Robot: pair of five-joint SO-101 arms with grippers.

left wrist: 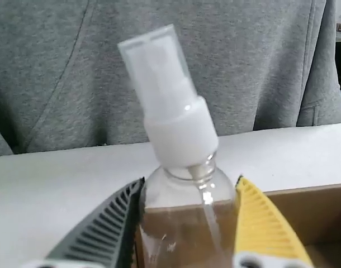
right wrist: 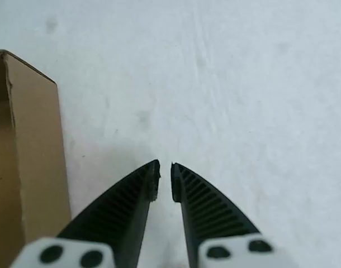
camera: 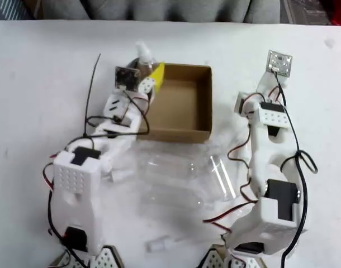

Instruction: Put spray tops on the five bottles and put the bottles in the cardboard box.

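The left gripper (left wrist: 190, 184) is clenched on a bottle (left wrist: 184, 223) that stands near upright with its spray top (left wrist: 170, 106) fitted. It sits at the upper-left corner of the cardboard box (camera: 181, 134), so the box opening lies just rightward in the high view. The right gripper (right wrist: 165, 181), closed on nothing, is farther right.

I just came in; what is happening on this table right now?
The left gripper holds a clear bottle, its spray top already on, at a far corner of the cardboard box. The box looks empty. More clear bottles lie on the table in front of it. The right gripper is over bare table beside the box, nearly closed, holding nothing.
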